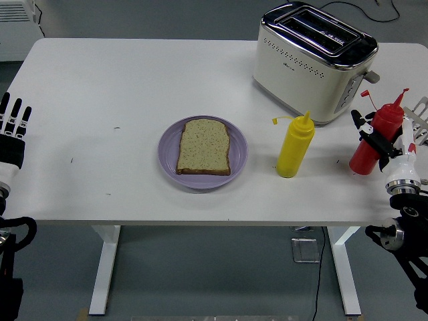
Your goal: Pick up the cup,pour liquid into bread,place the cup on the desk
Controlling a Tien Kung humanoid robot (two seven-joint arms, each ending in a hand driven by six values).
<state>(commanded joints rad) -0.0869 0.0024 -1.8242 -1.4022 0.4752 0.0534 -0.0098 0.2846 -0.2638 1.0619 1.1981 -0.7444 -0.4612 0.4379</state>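
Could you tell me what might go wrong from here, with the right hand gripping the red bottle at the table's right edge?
The red squeeze bottle is tilted in the right hand near the table edge; a slip could drop it off. Swinging toward the bread, it may clip the yellow bottle in between.

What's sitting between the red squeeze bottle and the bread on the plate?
In the head view, the yellow squeeze bottle stands between the red squeeze bottle, held by the right robot hand, and the bread. Otherwise only bare table.
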